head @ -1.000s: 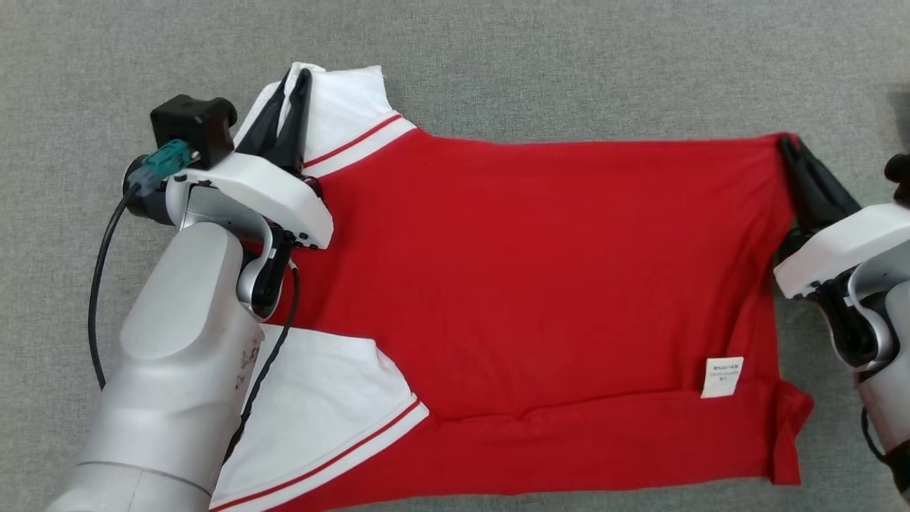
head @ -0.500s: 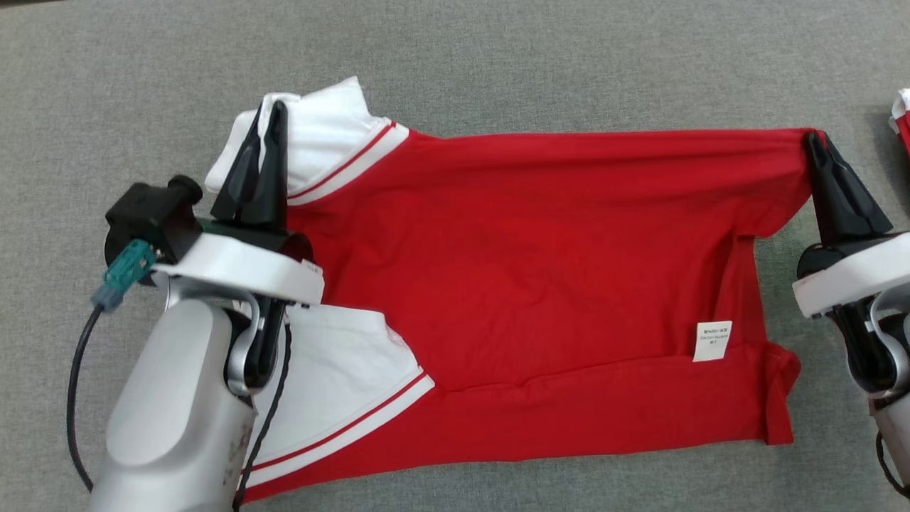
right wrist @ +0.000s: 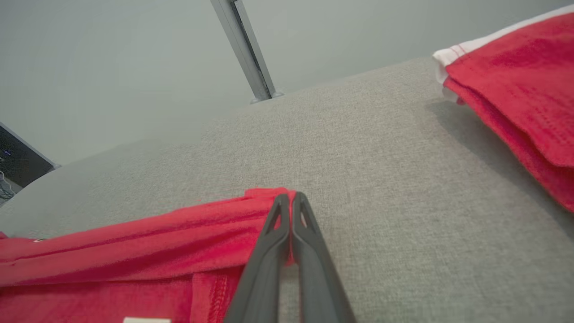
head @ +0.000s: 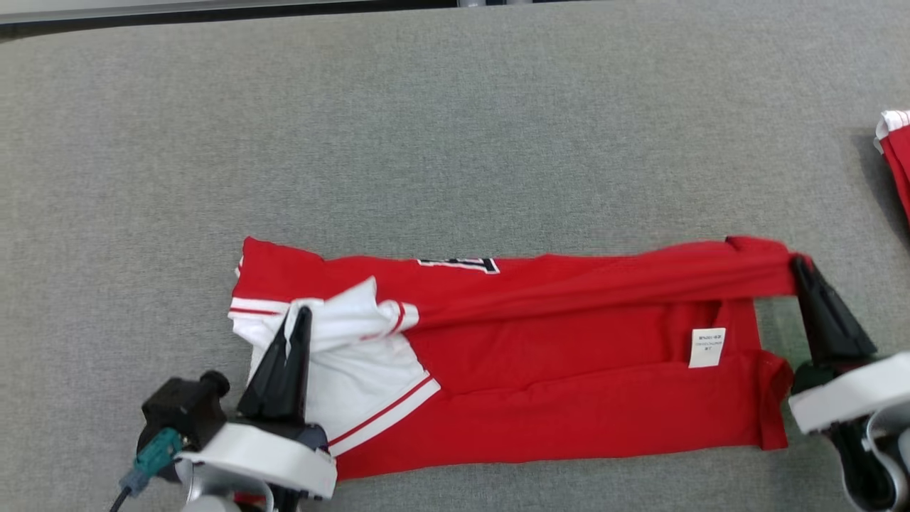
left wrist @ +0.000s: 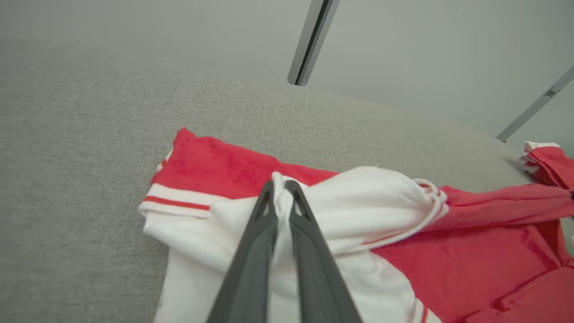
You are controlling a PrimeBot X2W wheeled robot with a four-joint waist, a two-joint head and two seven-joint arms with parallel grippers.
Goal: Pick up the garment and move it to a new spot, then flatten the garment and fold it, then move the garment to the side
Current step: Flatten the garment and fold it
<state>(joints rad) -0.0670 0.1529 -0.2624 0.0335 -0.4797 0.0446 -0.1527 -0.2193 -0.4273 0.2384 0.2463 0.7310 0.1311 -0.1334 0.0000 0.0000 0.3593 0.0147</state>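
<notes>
A red garment [head: 569,370] with white sleeves lies across the grey surface, its far edge lifted and drawn toward me into a fold. My left gripper [head: 300,313] is shut on the white sleeve [left wrist: 341,206] at the left end, with white cloth pinched between its fingers [left wrist: 264,251]. At the right end my right gripper [head: 798,263] is shut on the garment's red corner [right wrist: 264,197], which stretches taut from it. A small white label [head: 707,347] shows on the red cloth near the right end.
Another red and white garment [head: 896,153] lies at the right edge of the grey surface [head: 455,142], seen close in the right wrist view [right wrist: 520,94]. A pale wall with metal struts [left wrist: 311,40] stands beyond the far edge.
Both grippers have pulled the garment's far edge toward me, folding it over itself into a narrower band. The head view has shifted too, so more of the grey surface shows beyond the garment.
</notes>
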